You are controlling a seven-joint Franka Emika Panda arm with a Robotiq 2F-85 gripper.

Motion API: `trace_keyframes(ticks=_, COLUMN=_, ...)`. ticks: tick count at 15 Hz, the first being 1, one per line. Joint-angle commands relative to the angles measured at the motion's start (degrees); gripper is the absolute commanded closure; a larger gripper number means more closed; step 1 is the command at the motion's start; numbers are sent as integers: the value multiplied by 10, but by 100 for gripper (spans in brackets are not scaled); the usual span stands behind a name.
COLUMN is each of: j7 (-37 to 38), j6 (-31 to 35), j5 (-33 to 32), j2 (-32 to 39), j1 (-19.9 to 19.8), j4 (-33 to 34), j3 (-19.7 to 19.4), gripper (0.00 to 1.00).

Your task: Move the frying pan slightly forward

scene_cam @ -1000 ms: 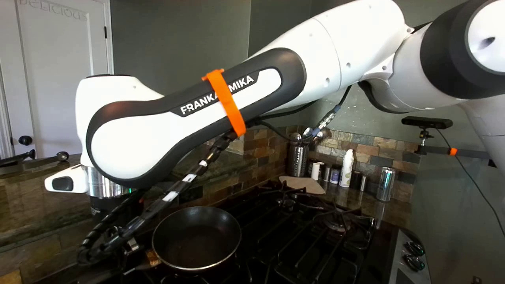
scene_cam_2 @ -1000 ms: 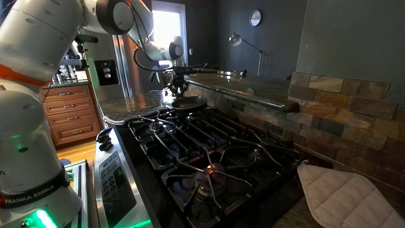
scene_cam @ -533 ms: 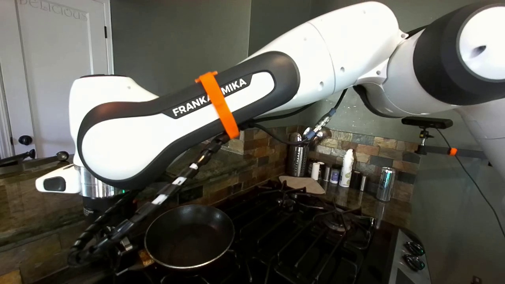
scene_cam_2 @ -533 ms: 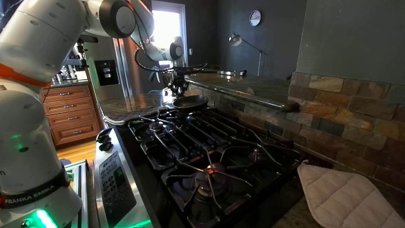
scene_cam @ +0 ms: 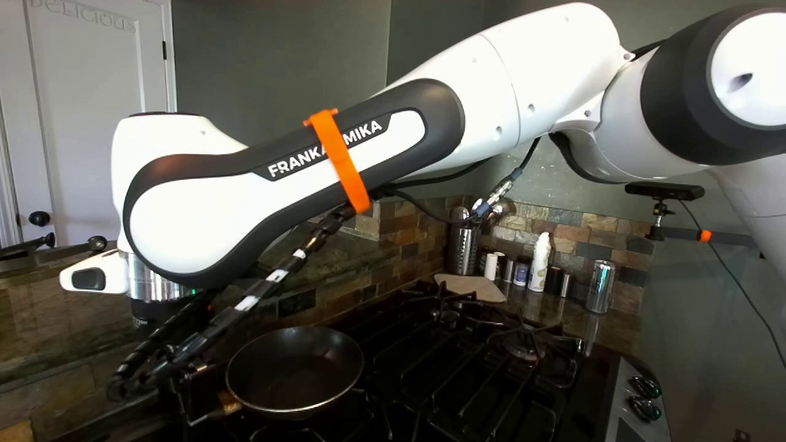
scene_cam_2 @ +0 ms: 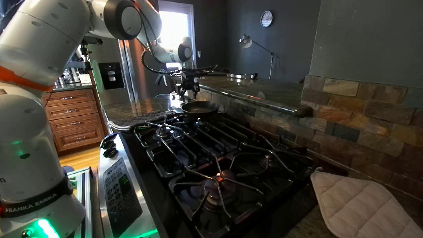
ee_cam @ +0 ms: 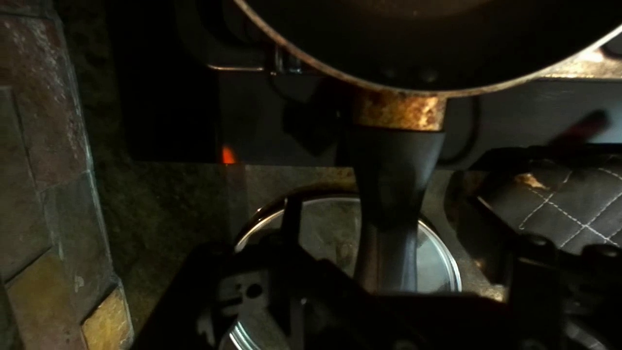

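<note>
The frying pan, dark inside with a thin shiny rim, sits level over the stove in both exterior views; in an exterior view the pan lies at the far end of the grates. In the wrist view its rim and stained collar show at the top, and the black handle runs down toward my gripper. The fingers stand apart on either side of the handle, with gaps to it: open. In an exterior view my gripper hangs just above the handle side; cables largely cover it in the other picture.
Under the handle lies a glass lid with a metal rim. A dark quilted pad is to its right. A raised stone ledge runs along the back. Grates and a pale potholder lie nearer.
The pan first shifted slightly left with the arm in an exterior view. Since half a second ago the jaws have opened, the pan has settled from tilted to level, and the wrist has risen slightly.
</note>
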Motion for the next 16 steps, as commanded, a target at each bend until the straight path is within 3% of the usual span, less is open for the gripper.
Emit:
trace_keyframes(ticks=1, j7=-5, j6=-5, j5=-8, j2=1, j1=7, j4=9, j3=-6, gripper=0)
trace_keyframes(ticks=7, j7=4, j6=-3, j5=7, j2=-46, j1=-2, j4=-34, j3=0, gripper=1)
trace_keyframes(ticks=16, j7=79, j6=21, j5=26, j2=-230, j1=-41, j4=-230, j3=-5, gripper=0)
